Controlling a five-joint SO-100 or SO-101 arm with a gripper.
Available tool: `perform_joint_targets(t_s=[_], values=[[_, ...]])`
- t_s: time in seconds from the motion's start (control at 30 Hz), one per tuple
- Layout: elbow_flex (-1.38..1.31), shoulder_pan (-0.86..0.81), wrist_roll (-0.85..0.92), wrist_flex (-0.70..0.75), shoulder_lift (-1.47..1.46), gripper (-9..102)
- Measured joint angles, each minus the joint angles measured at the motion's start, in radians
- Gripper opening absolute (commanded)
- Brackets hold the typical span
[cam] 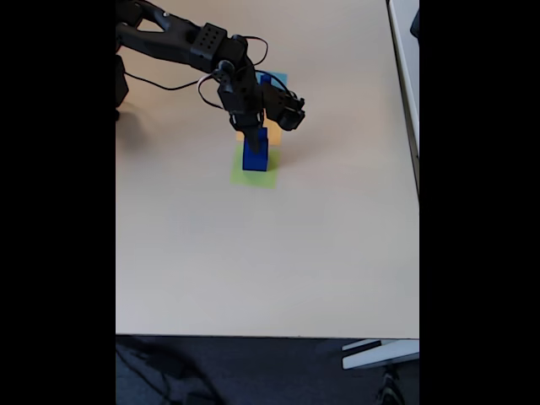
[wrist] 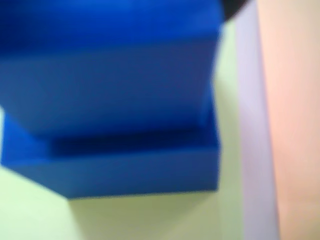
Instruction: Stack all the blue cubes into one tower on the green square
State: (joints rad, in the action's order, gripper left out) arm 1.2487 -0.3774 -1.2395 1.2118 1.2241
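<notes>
Beige and bare over most of its top, the bench (cam: pixel 253 253) carries everything in the fixed view. A black arm (cam: pixel 181 42) reaches in from the upper left of that view, with thin cables looping off it, and bends down over a small group of flat coloured patches.

On the pale green square (cam: pixel 240 178) stands the tower (cam: pixel 255 153) of dark blue cubes, upright. In the fixed view it reads as one blue column, and I cannot tell there how many cubes it holds. The orange square (cam: pixel 274 133) lies just beyond the green one, partly hidden by the arm, and a corner of the light-blue square (cam: pixel 277 78) shows further back.

The wrist view is blurred and very close. It shows a lower cube (wrist: pixel 140 172) resting on the green square (wrist: pixel 150 217), with a slightly narrower upper cube (wrist: pixel 110 85) on top of it, leaving a step along the front edge.

The end effector (cam: pixel 253 135) sits right at the top of the tower in the fixed view. Whether its fingers are spread or pinching the upper cube, I cannot tell.
</notes>
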Motion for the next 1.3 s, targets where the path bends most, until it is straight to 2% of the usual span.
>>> perform_joint_targets(t_s=[1.13, 1.3], values=[[0.0, -0.008, 0.003, 0.0, 0.0, 0], [0.0, -0.008, 0.008, 0.0, 0.0, 3]])
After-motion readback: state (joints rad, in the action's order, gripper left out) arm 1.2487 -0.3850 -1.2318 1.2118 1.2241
